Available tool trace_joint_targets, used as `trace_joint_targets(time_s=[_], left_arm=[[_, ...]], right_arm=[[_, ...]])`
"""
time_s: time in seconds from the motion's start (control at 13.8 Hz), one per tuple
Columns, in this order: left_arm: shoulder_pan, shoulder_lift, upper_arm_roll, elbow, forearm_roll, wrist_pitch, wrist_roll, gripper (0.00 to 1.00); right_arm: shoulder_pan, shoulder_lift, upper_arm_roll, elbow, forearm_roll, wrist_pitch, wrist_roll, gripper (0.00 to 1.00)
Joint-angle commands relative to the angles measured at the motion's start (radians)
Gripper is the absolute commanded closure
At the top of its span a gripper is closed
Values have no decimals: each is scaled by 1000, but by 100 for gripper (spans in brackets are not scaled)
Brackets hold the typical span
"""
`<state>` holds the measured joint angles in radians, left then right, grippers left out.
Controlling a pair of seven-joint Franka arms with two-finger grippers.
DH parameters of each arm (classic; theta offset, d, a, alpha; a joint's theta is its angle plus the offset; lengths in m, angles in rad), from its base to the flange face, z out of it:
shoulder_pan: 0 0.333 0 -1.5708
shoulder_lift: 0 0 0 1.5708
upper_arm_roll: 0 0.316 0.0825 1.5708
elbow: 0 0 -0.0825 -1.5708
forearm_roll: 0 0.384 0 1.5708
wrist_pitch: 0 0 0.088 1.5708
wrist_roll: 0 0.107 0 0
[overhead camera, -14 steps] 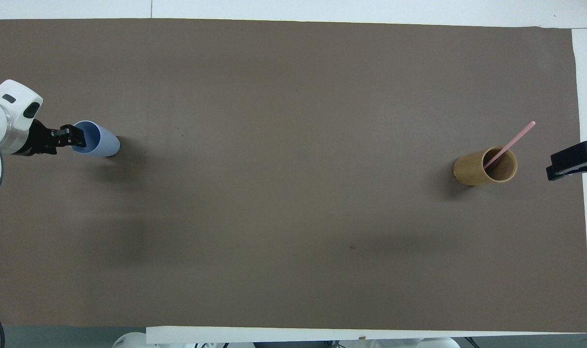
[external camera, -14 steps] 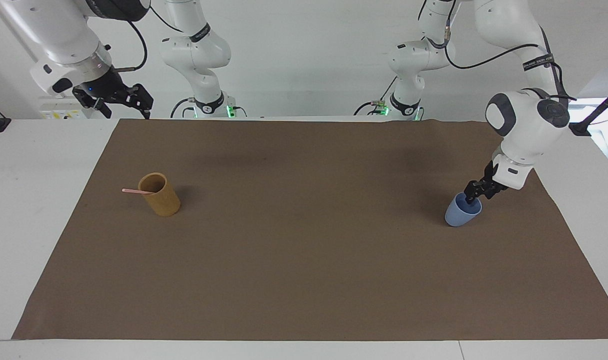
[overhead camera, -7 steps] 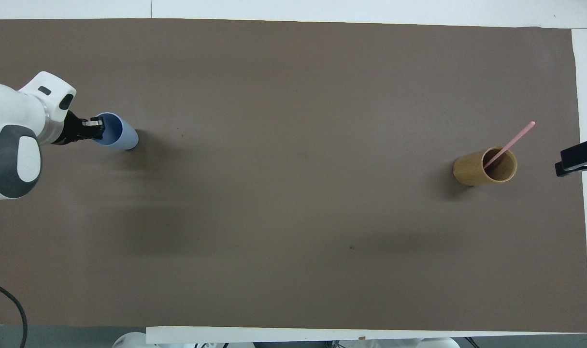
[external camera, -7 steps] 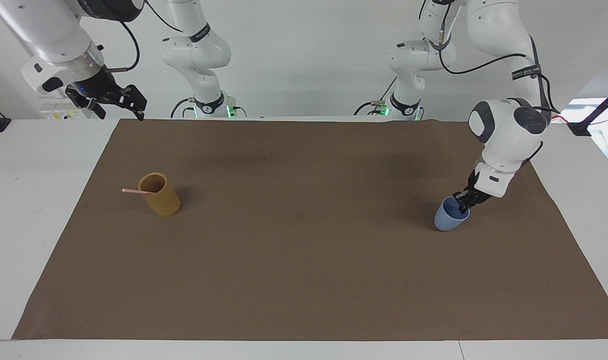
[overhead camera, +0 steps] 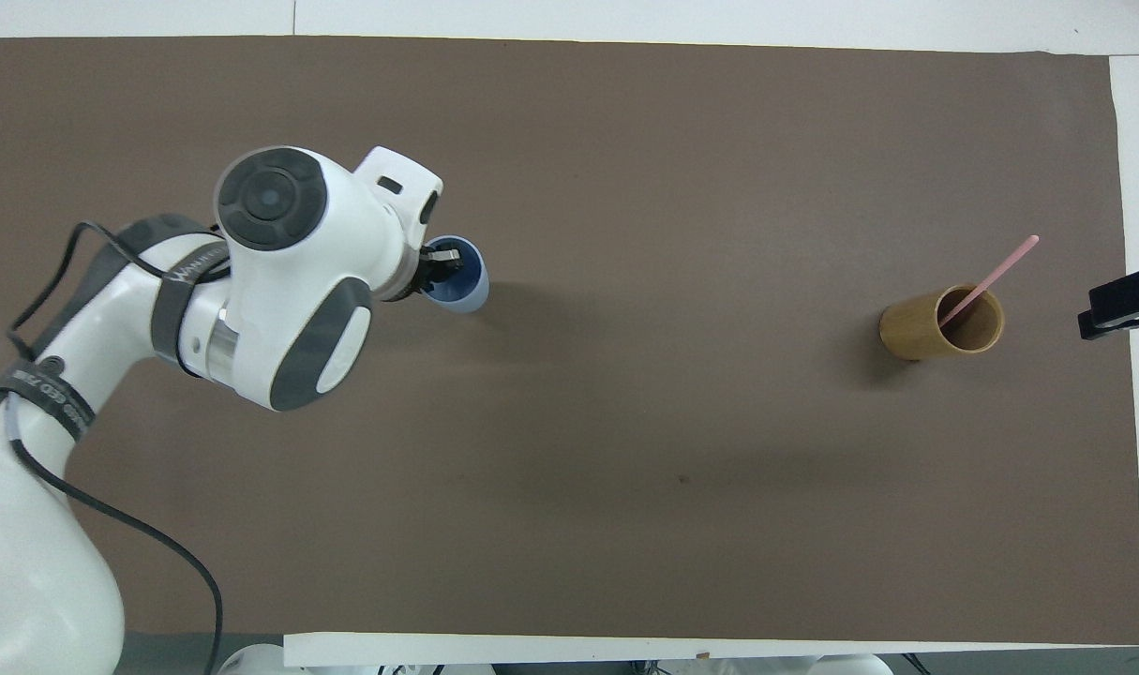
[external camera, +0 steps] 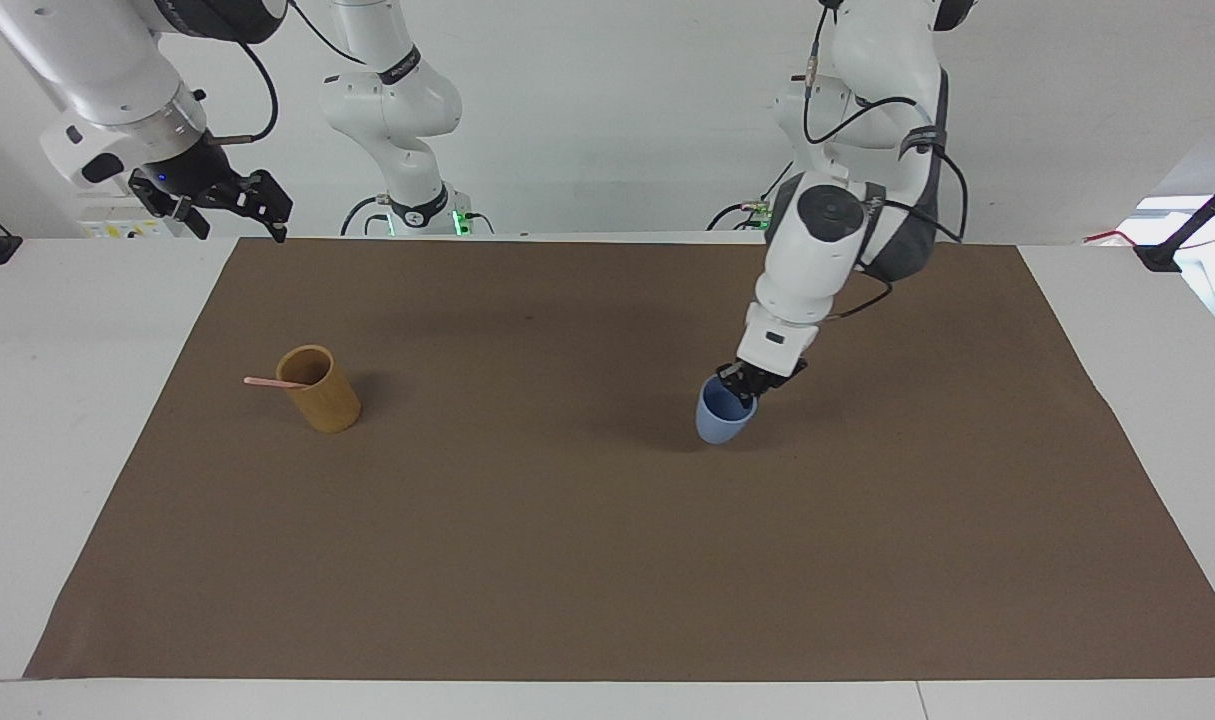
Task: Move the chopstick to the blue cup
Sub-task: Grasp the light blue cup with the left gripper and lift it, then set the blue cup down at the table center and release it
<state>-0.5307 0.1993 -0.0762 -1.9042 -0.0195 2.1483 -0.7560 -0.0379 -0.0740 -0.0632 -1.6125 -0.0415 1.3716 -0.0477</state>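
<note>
Facing view: left gripper clenched on blue cup rim, mid-carry; right gripper released, waiting. Next: set mid-table, well short of yellow cup holding chopstick.

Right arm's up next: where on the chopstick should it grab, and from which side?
Grip the chopstick on its bare upper end, which leans out over the yellow cup's rim toward the right arm's end of the table. Probably come down from above; the right gripper waits open there.

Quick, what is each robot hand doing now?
Left gripper: shut on the blue cup rim.
Right gripper: open, empty, waiting.
</note>
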Motion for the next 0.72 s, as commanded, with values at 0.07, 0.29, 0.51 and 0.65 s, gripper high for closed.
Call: trace_joint_targets(time_s=[0.07, 0.29, 0.51, 0.65], left_arm=[[-25, -9, 21, -29, -2, 22, 35, 0], [-12, -29, 22, 5, 4, -10, 30, 0], [38, -70, 41, 118, 12, -222, 38, 0], [119, -125, 44, 172, 41, -336, 90, 0]], right_arm=[[-10, -21, 5, -27, -6, 18, -24, 0], [-5, -21, 6, -27, -8, 18, -21, 0], [-5, -24, 6, -30, -6, 12, -20, 0], [-2, -24, 9, -30, -6, 20, -26, 0]])
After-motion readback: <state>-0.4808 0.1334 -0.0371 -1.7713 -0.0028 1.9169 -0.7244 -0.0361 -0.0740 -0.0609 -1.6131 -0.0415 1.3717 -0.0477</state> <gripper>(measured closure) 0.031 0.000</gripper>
